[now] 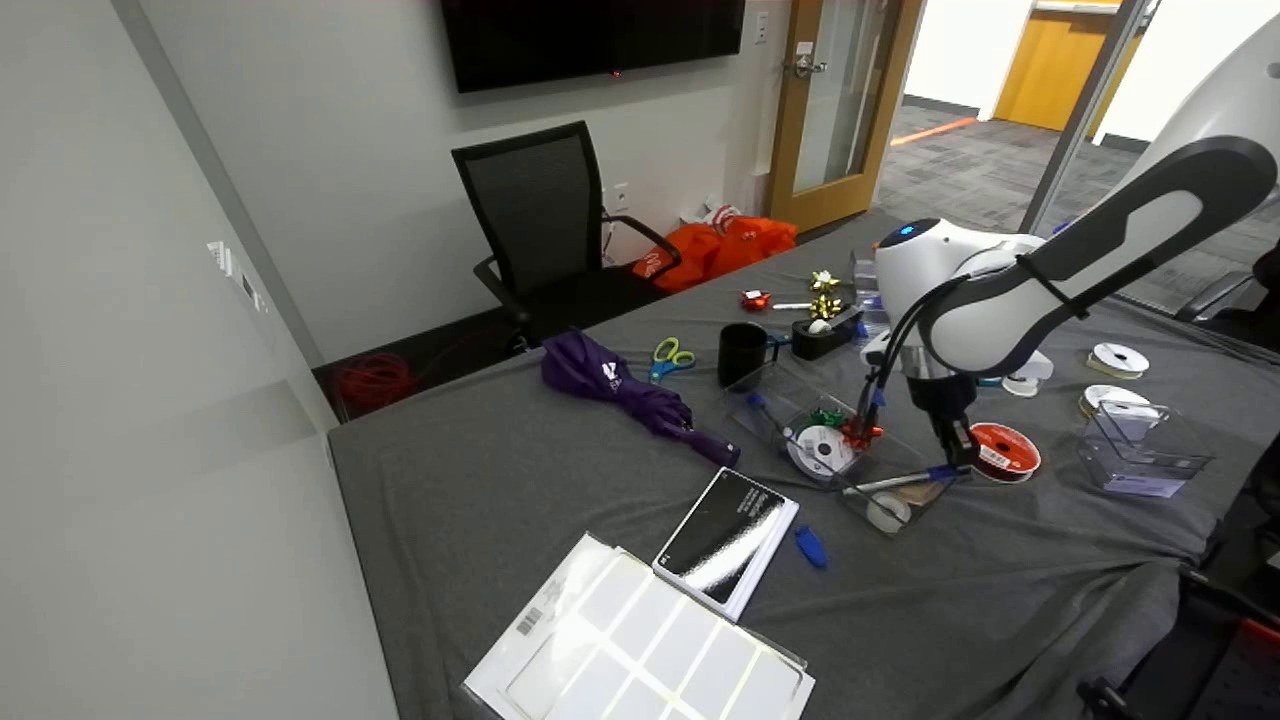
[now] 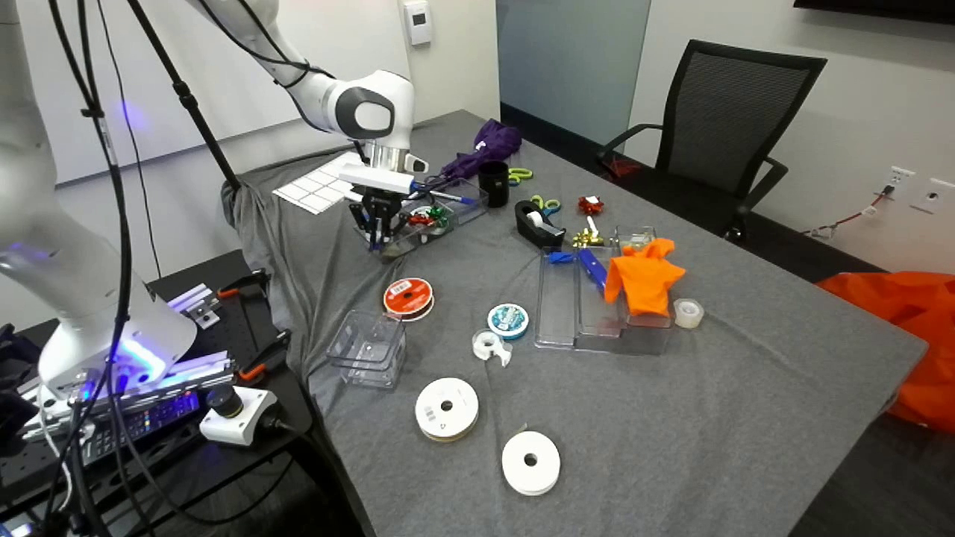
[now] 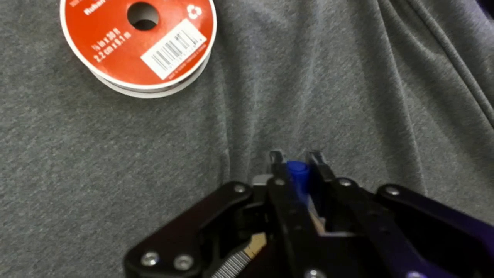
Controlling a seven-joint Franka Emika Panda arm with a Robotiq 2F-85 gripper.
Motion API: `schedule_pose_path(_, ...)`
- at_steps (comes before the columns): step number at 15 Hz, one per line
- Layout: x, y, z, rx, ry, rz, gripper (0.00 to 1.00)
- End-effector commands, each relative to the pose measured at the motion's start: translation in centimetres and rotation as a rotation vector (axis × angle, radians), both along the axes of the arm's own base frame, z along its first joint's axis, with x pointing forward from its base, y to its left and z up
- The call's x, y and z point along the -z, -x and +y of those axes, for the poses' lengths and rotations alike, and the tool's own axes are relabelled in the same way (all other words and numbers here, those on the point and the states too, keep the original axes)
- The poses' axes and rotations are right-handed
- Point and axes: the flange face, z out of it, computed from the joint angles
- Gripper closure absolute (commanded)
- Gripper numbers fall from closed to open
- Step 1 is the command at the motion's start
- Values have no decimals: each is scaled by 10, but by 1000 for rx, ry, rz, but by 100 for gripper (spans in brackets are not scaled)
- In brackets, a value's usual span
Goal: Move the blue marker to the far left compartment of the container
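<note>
A marker (image 1: 885, 485) with a blue cap and white body lies between the fingers of my gripper (image 1: 964, 455) at the edge of a clear bin (image 1: 925, 510). In the wrist view the jaws of the gripper (image 3: 296, 159) are shut on its blue end (image 3: 298, 172); its body is hidden. My gripper also shows in an exterior view (image 2: 379, 240), pointing down. The container is a clear plastic tray (image 2: 556, 317) with long compartments. A blue object (image 2: 593, 268) and an orange cloth (image 2: 643, 280) lie in it; its leftmost compartment has a small blue item (image 2: 561, 257) at the back.
The bin holds bows, a ribbon spool (image 1: 820, 452) and another blue-capped marker (image 1: 768, 412). A red ribbon spool (image 2: 408, 297), tape dispenser (image 2: 539, 226), black mug (image 2: 493, 184) and teal spool (image 2: 508, 321) stand around. A small clear box (image 2: 367, 350) is near the table edge.
</note>
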Motion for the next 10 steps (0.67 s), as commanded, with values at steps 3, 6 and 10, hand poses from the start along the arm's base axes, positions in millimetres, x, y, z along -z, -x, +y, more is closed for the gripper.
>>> schedule_pose_path(3, -28, 11, 9, -53, -37, -19, 95)
schedule_pose_path(6, -50, 13, 14, -59, -68, -22, 95)
schedule_pose_path(10, -85, 15, 15, -36, -135, -6, 95)
